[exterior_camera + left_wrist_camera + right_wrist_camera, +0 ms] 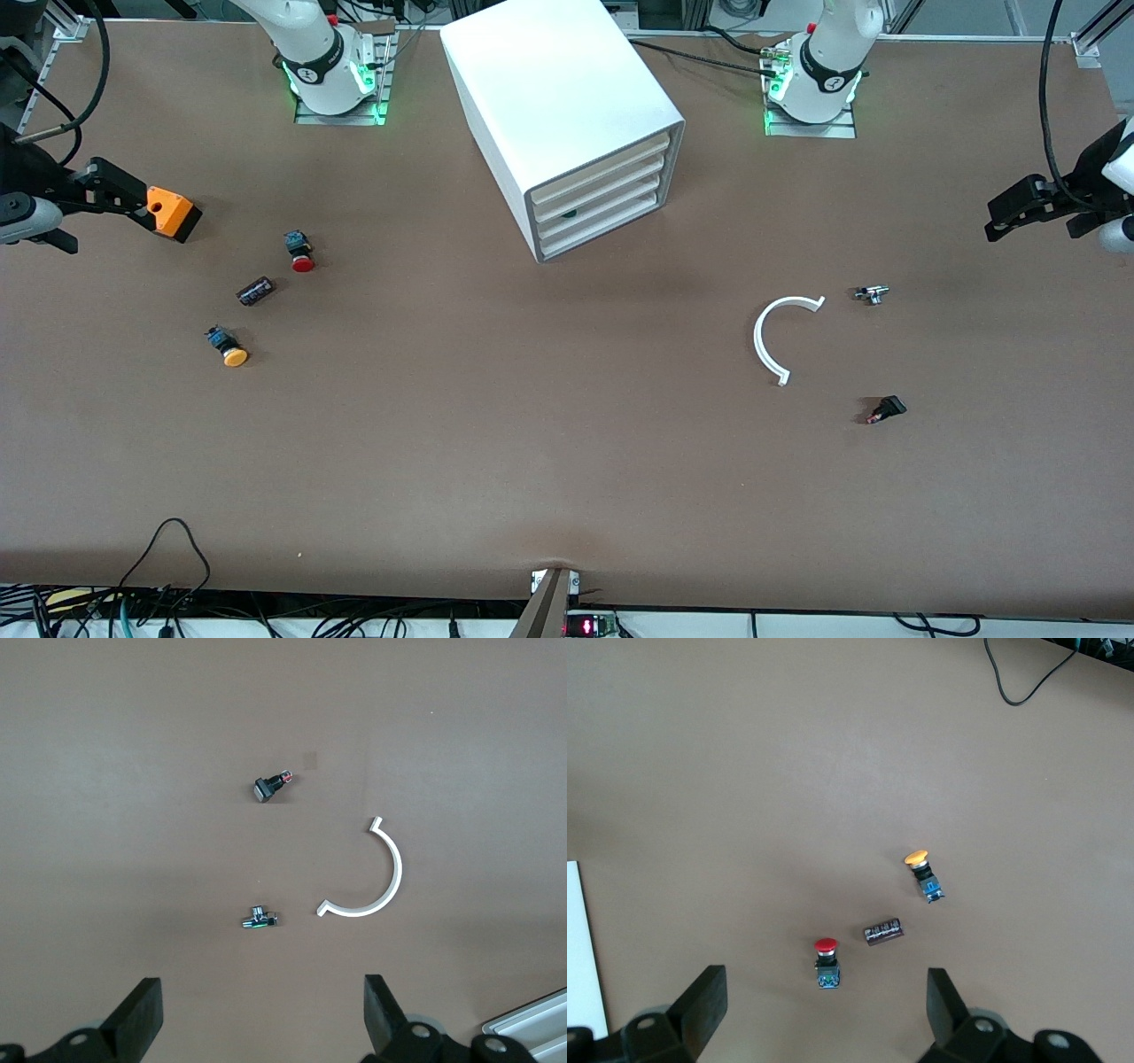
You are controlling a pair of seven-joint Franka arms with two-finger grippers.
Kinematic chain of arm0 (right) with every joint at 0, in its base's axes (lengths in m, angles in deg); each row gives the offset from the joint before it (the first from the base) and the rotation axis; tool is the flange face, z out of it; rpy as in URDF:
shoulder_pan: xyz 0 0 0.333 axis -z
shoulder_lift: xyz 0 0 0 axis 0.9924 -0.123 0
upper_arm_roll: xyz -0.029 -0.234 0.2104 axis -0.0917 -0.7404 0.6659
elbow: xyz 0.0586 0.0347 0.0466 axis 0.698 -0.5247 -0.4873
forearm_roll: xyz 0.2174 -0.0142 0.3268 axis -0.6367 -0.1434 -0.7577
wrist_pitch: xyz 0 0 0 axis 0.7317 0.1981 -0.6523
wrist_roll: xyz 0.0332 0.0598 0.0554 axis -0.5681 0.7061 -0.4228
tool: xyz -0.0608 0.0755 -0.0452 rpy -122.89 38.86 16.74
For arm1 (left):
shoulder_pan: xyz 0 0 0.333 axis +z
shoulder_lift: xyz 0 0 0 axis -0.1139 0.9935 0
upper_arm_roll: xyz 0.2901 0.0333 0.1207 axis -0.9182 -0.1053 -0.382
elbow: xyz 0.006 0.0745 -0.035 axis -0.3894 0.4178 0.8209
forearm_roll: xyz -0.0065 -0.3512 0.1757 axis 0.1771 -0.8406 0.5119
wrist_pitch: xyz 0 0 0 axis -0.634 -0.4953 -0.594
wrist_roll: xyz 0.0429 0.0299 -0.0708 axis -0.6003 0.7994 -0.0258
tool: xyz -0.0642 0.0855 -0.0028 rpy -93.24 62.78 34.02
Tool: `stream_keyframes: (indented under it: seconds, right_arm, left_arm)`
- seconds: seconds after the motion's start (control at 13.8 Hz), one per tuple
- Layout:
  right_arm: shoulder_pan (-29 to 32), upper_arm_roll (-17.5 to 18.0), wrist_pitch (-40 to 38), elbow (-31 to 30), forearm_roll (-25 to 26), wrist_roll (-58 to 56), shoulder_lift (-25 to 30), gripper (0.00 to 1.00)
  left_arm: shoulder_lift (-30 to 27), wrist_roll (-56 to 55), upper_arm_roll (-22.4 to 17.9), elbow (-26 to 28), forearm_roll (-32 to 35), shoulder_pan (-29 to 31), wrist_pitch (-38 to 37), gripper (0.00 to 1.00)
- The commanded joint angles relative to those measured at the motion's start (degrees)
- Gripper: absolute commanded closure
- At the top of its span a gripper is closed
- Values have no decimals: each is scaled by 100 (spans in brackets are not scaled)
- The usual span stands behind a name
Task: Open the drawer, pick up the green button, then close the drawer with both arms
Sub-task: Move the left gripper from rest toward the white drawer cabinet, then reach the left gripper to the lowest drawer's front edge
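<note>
A wide brown table (567, 461) carries a white boxy plastic cabinet (567, 106) with four shallow drawers, all pushed in; a dark green speck, perhaps the green-capped button (568, 213), shows through the front of the third drawer (595, 213) down. The left gripper (261, 1028) waits over the left arm's end of the table, fingers wide apart and empty. The right gripper (824, 1019) hangs over the right arm's end, also spread and empty. A white plastic half-ring (780, 335) lies beside a small metal fitting (872, 293) and a small black switch (887, 409). Toward the right arm's end lie a red-capped button (300, 252), a yellow-capped button (227, 346) and a dark cylindrical capacitor (255, 291).
</note>
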State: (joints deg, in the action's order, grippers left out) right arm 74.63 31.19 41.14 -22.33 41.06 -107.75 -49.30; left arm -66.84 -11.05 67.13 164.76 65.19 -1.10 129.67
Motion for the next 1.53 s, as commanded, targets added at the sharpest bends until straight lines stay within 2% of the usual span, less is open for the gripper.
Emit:
stream_keyframes:
  seconds: [0.0, 0.44, 0.73, 0.94, 1.45]
  right_arm:
    - [-4, 1, -132, 148, 83, 108, -36, 0]
    - [-4, 1, -132, 148, 83, 108, -36, 0]
    - [5, -8, -132, 148, 83, 125, -36, 0]
    - [13, -17, -132, 148, 83, 125, -44, 0]
    - [22, -17, -97, 157, 92, 125, -45, 0]
  left_arm:
    - [9, 116, -35, -67, 182, -60, -15, 0]
    - [236, 204, 52, -23, 130, -43, -347, 0]
    - [719, 379, 123, 30, -984, -52, -717, 0]
    - [1132, 713, 123, 179, -1687, -60, -718, 0]
    - [2003, 1398, 132, 285, -2497, -113, -691, 0]
